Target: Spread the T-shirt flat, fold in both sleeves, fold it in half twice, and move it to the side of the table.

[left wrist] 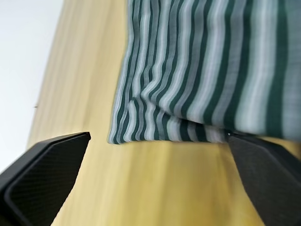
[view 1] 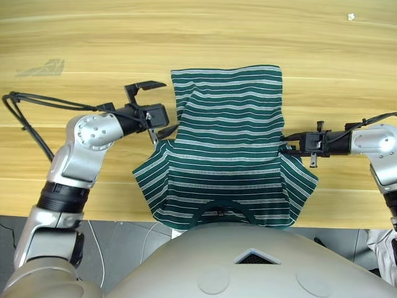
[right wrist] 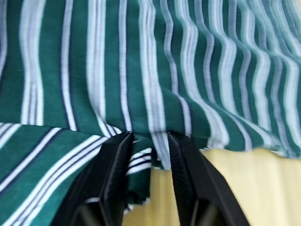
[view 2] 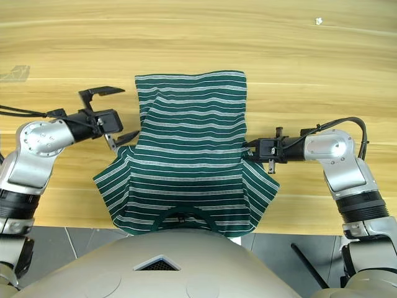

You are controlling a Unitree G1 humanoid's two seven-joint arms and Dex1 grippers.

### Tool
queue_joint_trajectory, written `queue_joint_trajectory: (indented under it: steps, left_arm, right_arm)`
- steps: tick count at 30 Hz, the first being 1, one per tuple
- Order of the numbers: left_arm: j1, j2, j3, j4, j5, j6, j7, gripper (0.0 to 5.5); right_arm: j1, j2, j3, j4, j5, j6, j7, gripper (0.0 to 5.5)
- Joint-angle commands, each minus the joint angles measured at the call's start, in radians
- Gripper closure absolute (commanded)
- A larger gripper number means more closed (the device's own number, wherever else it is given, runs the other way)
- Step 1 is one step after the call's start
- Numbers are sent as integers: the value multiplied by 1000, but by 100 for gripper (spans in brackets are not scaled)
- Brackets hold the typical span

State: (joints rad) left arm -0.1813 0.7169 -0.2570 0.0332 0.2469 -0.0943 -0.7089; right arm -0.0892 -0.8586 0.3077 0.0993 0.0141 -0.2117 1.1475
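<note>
Right gripper (view 1: 289,147) pinches T-shirt (view 1: 226,124) edge; left gripper (view 1: 157,107) gapes beside it. I should grip left sleeve (view 1: 152,172) before folding both inward evenly.

Bare table (view 1: 186,37) lies beyond the T-shirt (view 1: 226,143) and on both its sides, open for passing. The left gripper (view 1: 162,107) and right gripper (view 1: 288,148) flank the cloth. A small white scrap (view 1: 351,17) lies far right.

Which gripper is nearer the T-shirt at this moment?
Right. The right gripper is pinched on the T-shirt's right edge; the left gripper is open beside its left edge, holding nothing.
</note>
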Motion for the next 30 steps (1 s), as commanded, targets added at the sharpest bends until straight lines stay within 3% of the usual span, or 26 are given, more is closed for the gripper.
queue_joint_trajectory:
  steps: [1,7,14,23,30]
  left_arm:
    - [-148,-64,-59,188,72,-62,29,12]
    - [-331,-157,-143,499,170,-170,86,12]
    - [-385,-183,-223,769,257,-264,156,12]
    - [-423,-128,-242,869,278,-328,199,12]
    - [-425,-151,-252,860,280,-342,232,12]
  right_arm:
    - [-9,0,19,33,-29,-3,27,407]
    - [-16,0,23,52,-37,-17,28,407]
    - [-8,13,30,51,-45,-36,9,407]
    - [-60,3,19,150,-159,-81,-99,407]
    - [-117,34,36,229,-217,-155,-177,407]
